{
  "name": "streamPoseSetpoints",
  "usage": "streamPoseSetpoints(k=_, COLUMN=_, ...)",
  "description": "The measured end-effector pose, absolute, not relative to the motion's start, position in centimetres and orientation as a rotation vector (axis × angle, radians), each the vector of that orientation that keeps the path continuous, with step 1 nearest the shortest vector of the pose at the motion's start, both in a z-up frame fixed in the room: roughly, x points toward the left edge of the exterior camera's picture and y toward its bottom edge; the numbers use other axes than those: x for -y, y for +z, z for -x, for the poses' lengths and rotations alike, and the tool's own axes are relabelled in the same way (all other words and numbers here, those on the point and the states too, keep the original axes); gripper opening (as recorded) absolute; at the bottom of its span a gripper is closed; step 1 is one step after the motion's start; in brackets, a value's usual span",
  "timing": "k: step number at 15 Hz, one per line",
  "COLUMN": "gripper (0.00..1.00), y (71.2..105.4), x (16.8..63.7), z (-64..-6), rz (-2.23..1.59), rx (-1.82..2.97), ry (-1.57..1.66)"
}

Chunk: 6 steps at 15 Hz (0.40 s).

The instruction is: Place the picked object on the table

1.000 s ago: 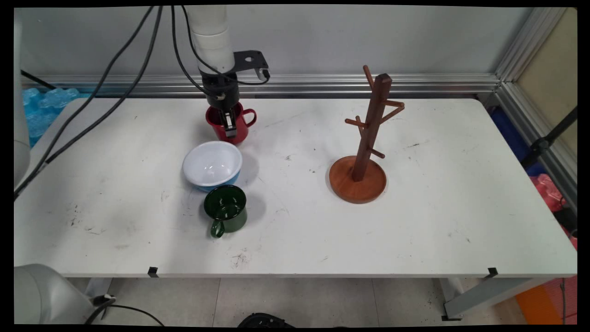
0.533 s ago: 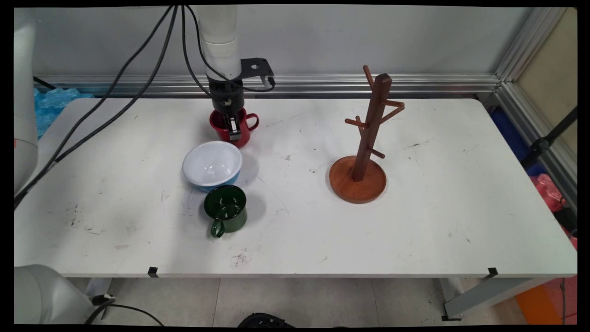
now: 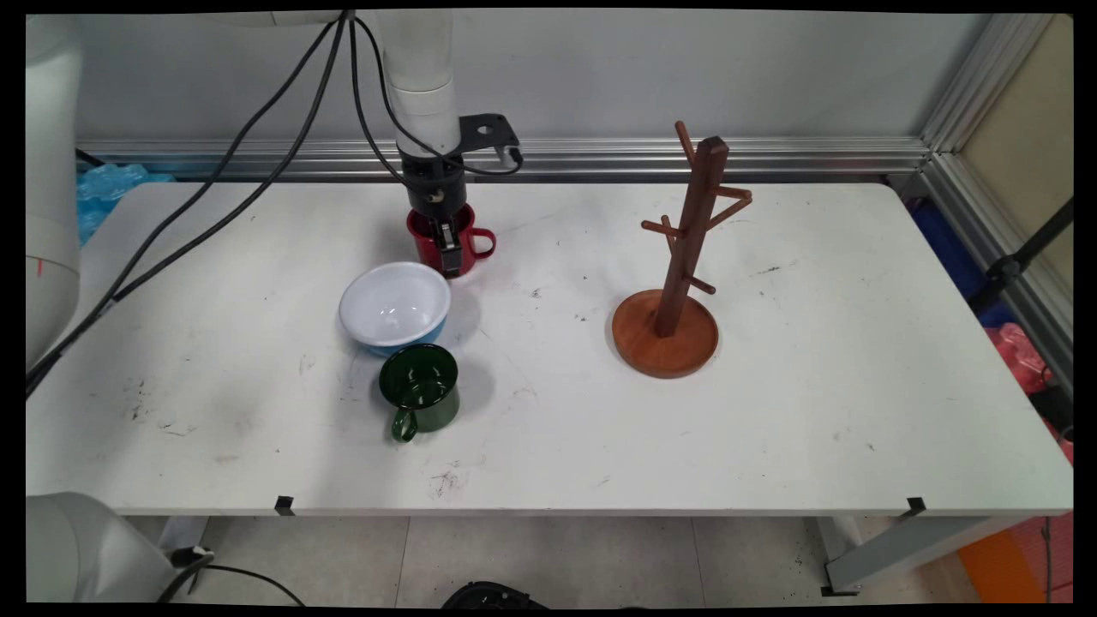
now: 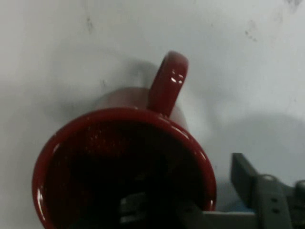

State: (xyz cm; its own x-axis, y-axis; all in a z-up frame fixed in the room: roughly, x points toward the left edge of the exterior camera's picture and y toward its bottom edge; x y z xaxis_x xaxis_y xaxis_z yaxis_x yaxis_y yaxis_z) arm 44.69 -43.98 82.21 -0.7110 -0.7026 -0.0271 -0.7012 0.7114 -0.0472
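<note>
My gripper [image 3: 448,246] points straight down and is open at the rim of a red mug [image 3: 425,242] at the back of the table. In the hand view one finger sits inside the red mug [image 4: 119,162] and the other finger [image 4: 248,183] is outside its wall, with the gripper [image 4: 209,210] open around the rim. The mug stays upright, its handle [image 3: 485,244] pointing right. I cannot tell whether its base touches the table. A white bowl [image 3: 394,305] with a blue outside lies just in front and to the left of the mug.
A dark green mug [image 3: 421,396] stands in front of the bowl, handle toward the near edge. A brown wooden mug tree [image 3: 681,257] with several pegs stands on its round base right of centre. Black cables [image 3: 214,188] hang from the arm over the table's left part.
The gripper has carried the red mug a short way to the right and slightly nearer, then opened at its rim. Bowl, green mug and mug tree have not moved.
</note>
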Motion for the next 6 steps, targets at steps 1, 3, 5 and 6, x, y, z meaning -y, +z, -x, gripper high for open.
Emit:
streamPoseSetpoints(k=1, gripper=1.0, y=82.11, x=44.1, z=-44.67, rz=1.181, rx=-2.867, ry=-0.055)
streamPoseSetpoints(k=3, gripper=1.0, y=82.0, x=44.26, z=-44.62, rz=1.187, rx=-2.869, ry=-0.061)
streamPoseSetpoints(k=5, gripper=1.0, y=81.91, x=44.47, z=-44.55, rz=1.195, rx=-2.874, ry=-0.069)
streamPoseSetpoints(k=6, gripper=1.0, y=81.92, x=44.58, z=-44.49, rz=1.199, rx=-2.878, ry=-0.074)
